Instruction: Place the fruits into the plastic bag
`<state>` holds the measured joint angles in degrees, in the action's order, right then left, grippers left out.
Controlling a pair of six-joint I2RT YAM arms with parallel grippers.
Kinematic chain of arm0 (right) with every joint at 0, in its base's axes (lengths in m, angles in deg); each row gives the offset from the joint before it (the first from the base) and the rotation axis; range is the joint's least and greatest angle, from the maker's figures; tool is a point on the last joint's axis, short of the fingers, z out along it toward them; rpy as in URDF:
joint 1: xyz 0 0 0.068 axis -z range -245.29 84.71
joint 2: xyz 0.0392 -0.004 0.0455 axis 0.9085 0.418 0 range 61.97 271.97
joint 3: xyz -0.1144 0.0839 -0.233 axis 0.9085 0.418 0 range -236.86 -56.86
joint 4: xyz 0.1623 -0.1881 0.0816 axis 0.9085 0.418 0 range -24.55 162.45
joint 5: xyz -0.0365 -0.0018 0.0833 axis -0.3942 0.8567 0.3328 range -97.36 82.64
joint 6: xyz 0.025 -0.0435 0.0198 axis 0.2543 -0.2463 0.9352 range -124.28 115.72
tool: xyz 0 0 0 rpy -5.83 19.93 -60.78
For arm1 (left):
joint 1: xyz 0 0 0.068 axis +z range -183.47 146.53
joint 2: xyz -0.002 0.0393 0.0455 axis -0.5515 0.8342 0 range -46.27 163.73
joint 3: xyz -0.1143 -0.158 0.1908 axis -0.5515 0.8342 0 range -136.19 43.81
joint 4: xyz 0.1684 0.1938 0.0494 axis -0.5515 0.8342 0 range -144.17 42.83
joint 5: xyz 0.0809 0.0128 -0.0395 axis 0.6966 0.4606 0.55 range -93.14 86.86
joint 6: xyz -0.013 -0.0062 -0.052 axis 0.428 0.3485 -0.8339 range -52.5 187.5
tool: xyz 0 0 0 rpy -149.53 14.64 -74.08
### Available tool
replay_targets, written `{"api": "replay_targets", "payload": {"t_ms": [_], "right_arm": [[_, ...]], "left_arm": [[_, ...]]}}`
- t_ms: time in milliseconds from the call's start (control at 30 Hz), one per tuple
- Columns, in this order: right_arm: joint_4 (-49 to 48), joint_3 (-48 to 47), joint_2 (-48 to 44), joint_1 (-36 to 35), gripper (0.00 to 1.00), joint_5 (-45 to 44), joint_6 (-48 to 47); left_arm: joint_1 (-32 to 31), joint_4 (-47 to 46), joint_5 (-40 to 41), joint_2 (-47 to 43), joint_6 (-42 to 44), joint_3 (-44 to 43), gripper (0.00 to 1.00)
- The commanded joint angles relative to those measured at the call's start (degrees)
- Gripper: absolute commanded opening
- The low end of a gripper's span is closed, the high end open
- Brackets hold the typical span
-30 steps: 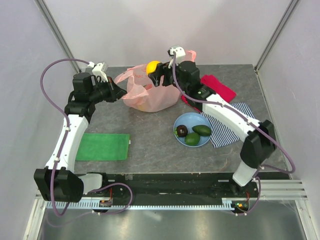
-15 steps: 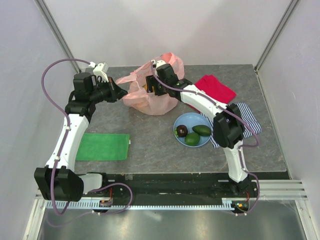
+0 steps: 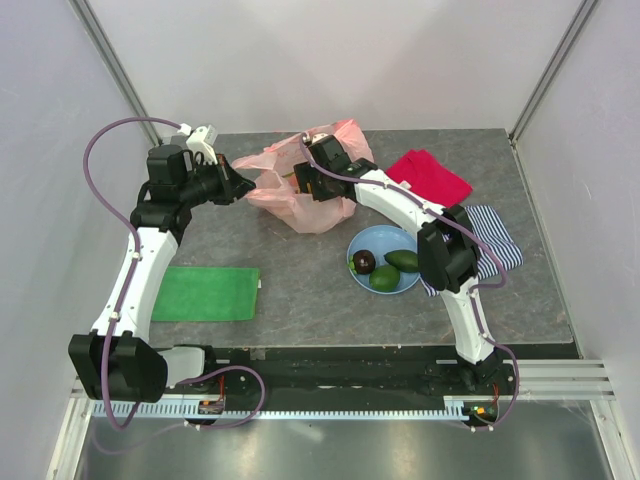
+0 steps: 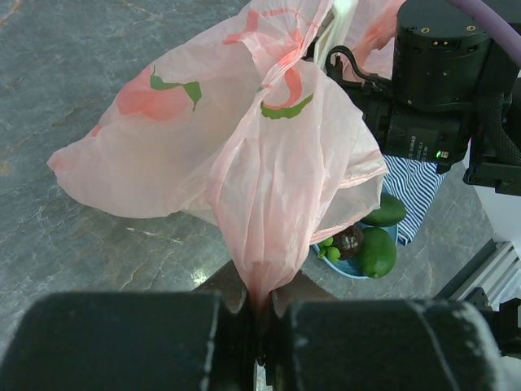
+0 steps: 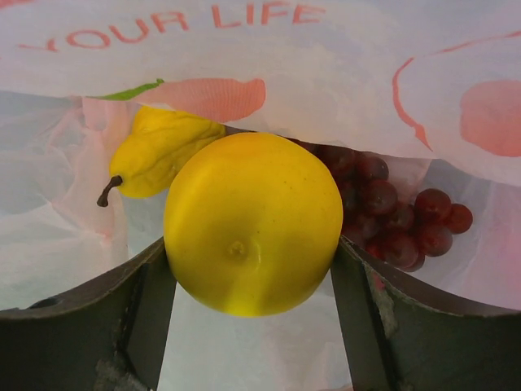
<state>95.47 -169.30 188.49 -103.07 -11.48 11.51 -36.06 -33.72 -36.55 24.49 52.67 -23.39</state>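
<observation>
Grey, stone-patterned, the bench [image 3: 300,290] stands between plain white walls, and the plastic bag [image 3: 290,195] lies near the middle of its far edge. A second ago the right arm held the orange high above the mouth of the bag. Now the arm has come down, and the right fingers [image 3: 300,180] are deep inside the bag. They are wide apart but pressed on both sides of the orange [image 5: 252,224], so the fruit is gripped and not yet let go. Behind it, on the floor of the bag, I see a bunch of grapes [image 5: 391,212] and a yellow pear [image 5: 159,151].

The left fingers [image 3: 242,186] are closed tight on a gathered piece of the bag's left side, as they were before, and they keep the mouth lifted.

For the task, this means the third fruit is almost delivered. In my judgement it needs only that the right fingers open and draw out without catching the thin plastic.

Three fruits wait on the blue plate [image 3: 380,240], right of the middle of the bench: an avocado [image 3: 404,261], a lime [image 3: 384,278] and a dark round fruit [image 3: 364,262].
</observation>
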Motion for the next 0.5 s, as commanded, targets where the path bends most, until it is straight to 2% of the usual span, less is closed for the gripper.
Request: {"api": "replay_targets", "payload": {"t_ms": [0, 200, 233, 467], "right_arm": [[1.53, -1.90, -0.83, -0.10, 0.82, -0.89, -0.23], [1.01, -1.64, -1.36, -0.19, 0.93, -0.19, -0.50], [0.83, -1.29, -1.45, -0.10, 0.98, -0.27, -0.59], [-1.28, 0.29, -2.94, -0.01, 0.98, 0.87, 0.38]], "left_arm": [[0.30, -1.82, -1.66, 0.34, 0.24, -0.30, 0.02], [0.30, -1.82, -1.92, 0.34, 0.15, -0.30, 0.02], [0.30, -1.81, -1.92, 0.43, 0.15, -0.30, 0.01], [0.30, -1.82, -2.19, 0.52, 0.15, -0.21, 0.02]]}}
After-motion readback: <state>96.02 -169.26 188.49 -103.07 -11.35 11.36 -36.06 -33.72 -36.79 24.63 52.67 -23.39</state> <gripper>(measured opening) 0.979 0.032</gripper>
